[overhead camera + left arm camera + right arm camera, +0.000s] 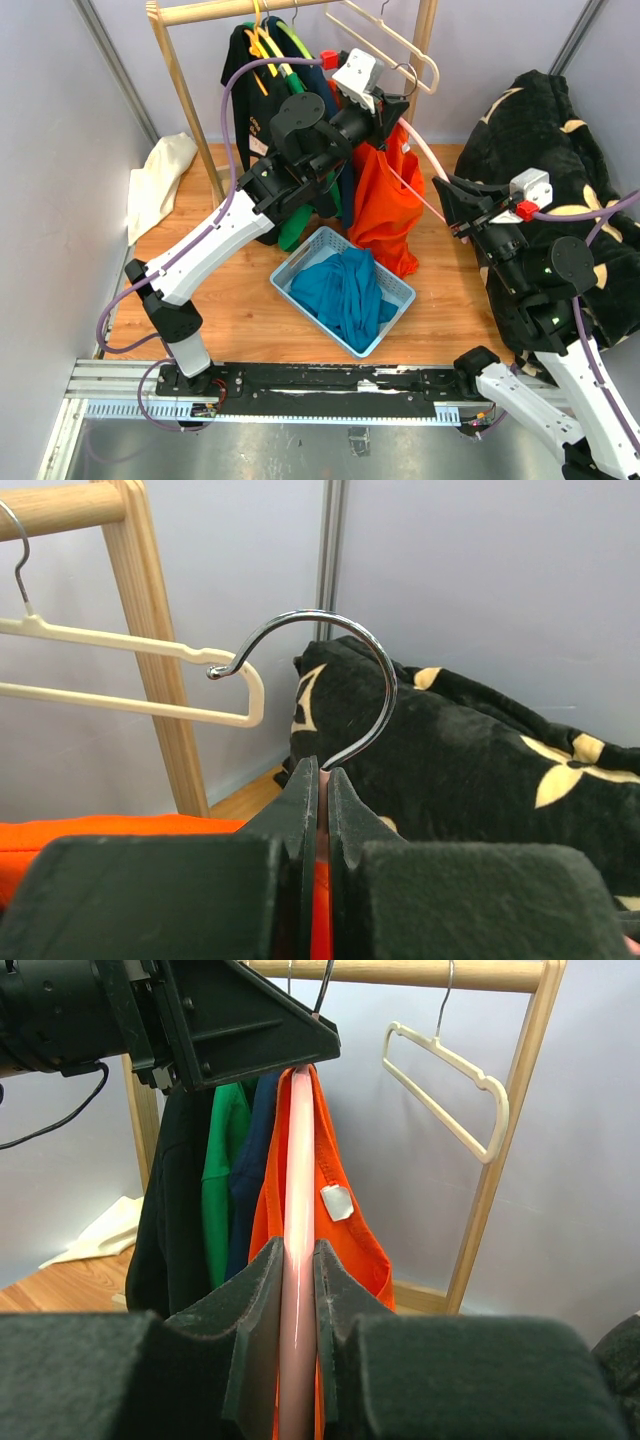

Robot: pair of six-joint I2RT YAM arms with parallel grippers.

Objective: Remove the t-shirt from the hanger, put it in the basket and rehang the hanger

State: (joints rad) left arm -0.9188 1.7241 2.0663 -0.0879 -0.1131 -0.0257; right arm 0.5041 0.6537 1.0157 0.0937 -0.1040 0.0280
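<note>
Upper centre of the top view, the orange t-shirt (385,205) hangs in a long crumpled drape from a pink hanger (425,157), beside the wooden rack (180,85), up and right of the blue basket (298,257); the left fingers (295,810) are clamped on the hanger's neck below its chrome hook (372,670), which the left wrist view shows free in the air; the right fingers (262,1300) pinch the pink arm; only the right wrist view shows the shirt's white label (337,1201).
</note>
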